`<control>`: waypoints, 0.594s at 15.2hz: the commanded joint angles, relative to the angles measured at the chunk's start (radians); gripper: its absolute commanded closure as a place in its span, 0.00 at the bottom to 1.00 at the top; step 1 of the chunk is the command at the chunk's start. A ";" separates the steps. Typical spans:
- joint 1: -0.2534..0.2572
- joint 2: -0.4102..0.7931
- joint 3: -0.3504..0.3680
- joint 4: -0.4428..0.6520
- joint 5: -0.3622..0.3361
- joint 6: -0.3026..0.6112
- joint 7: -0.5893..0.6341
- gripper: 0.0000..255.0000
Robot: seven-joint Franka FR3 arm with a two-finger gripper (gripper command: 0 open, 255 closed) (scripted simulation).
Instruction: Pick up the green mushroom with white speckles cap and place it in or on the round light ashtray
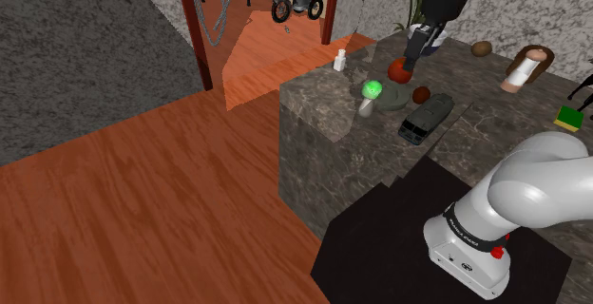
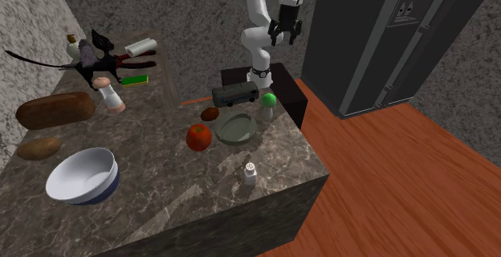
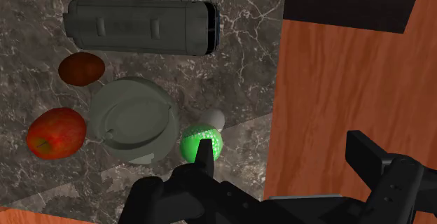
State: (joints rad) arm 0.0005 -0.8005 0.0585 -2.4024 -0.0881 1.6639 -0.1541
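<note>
Below the gripper (image 3: 283, 158), whose jaws stand spread and empty, the green mushroom (image 3: 190, 145) stands upright in line with one finger, not between them, just beside the grey ashtray (image 3: 133, 121). Centre the jaws over its cap before descending, keeping clear of the ashtray.

Dark marbled counter (image 2: 169, 191), green mushroom (image 2: 268, 99), grey ashtray (image 2: 234, 128), apple (image 2: 198, 137), bowl (image 2: 80, 177), perhaps a loaf (image 2: 54, 111)

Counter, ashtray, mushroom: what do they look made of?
Counter: dark stone, likely marble, going by the white veining; seems polished. Ashtray: plain matte grey-green, maybe ceramic or metal, can't tell which. Mushroom: bright green speckled cap, pale stem; material unclear.
</note>
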 commanded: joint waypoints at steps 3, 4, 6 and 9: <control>-0.008 0.030 -0.059 -0.025 0.014 0.063 -0.038 0.00; -0.012 0.047 -0.089 -0.036 0.022 0.095 -0.058 0.00; -0.017 0.089 -0.147 -0.053 0.043 0.157 -0.100 0.00; -0.018 0.166 -0.235 -0.067 0.084 0.246 -0.171 0.00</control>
State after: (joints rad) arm -0.0175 -0.6625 -0.1468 -2.4689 -0.0196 1.8794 -0.2999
